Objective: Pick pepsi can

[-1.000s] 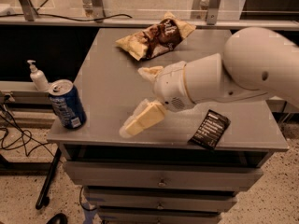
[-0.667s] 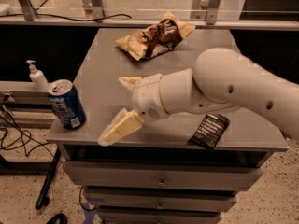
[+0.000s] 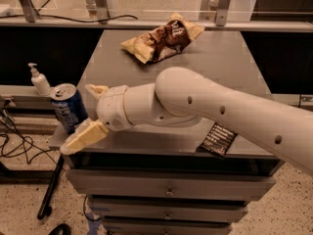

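Note:
The pepsi can (image 3: 68, 106), dark blue with a silver top, stands upright at the front left corner of the grey table (image 3: 230, 58). My gripper (image 3: 82, 116) is open, its cream fingers spread just right of the can. One finger (image 3: 83, 137) reaches below and in front of the can; the other (image 3: 96, 90) sits behind it at its right. The can is partly between the fingers, and I cannot tell whether they touch it.
A brown and cream snack bag (image 3: 164, 38) lies at the back middle of the table. A small dark packet (image 3: 216, 140) lies at the front edge under my arm. A white pump bottle (image 3: 38, 80) stands on a ledge left of the table. Cables run on the floor at left.
My arm has swept left across the table, bringing the open gripper from the table's middle up to the can. The can has not moved.

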`<state>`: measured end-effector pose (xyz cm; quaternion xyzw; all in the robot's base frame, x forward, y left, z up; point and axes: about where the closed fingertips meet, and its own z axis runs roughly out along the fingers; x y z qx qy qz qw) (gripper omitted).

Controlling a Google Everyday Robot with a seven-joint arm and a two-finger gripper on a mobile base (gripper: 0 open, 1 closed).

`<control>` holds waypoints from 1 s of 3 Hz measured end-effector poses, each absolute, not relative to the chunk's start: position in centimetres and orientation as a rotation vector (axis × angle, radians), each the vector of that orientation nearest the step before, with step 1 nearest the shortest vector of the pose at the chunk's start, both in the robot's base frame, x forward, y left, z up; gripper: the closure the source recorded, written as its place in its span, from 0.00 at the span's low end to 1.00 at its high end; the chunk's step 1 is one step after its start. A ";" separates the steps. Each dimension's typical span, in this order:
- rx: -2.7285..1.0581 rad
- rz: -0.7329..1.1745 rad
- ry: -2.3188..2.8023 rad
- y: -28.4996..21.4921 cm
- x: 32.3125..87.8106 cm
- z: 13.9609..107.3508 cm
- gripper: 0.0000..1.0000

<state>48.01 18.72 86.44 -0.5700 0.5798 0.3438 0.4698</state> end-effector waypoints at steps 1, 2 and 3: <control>-1.376 0.877 1.366 21.9 49.0 86.5 0.17; -1.356 0.888 1.342 23.2 49.8 86.6 0.41; -1.342 0.881 1.329 23.6 50.8 86.9 0.64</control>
